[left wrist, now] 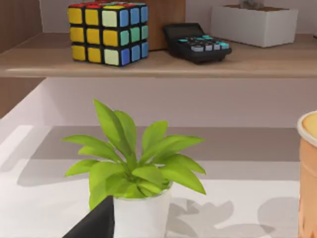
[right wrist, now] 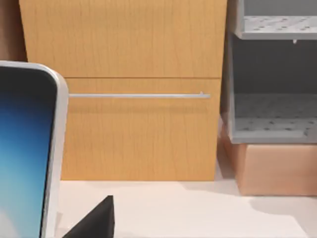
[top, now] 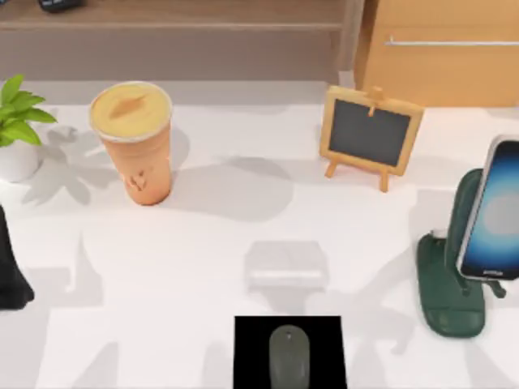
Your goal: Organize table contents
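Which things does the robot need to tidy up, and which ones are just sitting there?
To tidy: grey mouse, phone on its green stand, orange cup.

Just sitting there: little chalkboard, potted plant, colour cube, calculator.

In your top view the cup (top: 134, 142) stands upper left on the table (top: 203, 267), the plant (top: 16, 130) at its left; the chalkboard (top: 369, 134) sits upper right, the phone (top: 493, 212) on its stand (top: 450, 275) far right, the mouse (top: 289, 355) bottom centre
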`<action>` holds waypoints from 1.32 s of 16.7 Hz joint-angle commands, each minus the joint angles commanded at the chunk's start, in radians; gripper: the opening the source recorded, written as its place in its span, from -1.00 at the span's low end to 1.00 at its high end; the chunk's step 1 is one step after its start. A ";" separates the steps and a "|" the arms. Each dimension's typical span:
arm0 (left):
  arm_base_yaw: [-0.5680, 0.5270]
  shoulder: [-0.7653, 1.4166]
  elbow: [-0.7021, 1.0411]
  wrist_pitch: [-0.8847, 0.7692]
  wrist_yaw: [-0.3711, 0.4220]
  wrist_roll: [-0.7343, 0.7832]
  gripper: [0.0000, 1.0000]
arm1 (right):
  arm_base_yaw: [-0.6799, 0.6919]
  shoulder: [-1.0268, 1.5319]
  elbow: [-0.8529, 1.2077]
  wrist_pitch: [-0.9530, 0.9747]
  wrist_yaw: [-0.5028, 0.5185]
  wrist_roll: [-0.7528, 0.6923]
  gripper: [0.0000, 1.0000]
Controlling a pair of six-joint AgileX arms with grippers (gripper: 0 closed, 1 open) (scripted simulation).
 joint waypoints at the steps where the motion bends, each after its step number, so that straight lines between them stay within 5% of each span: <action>1: -0.007 0.020 0.002 0.014 -0.004 -0.001 1.00 | 0.000 0.000 0.000 0.000 0.000 0.000 1.00; 8: -0.135 0.418 0.058 0.292 -0.088 -0.012 1.00 | 0.000 0.000 0.000 0.000 0.000 0.000 1.00; 22: -0.476 1.715 0.287 1.203 -0.348 -0.038 1.00 | 0.000 0.000 0.000 0.000 0.000 0.000 1.00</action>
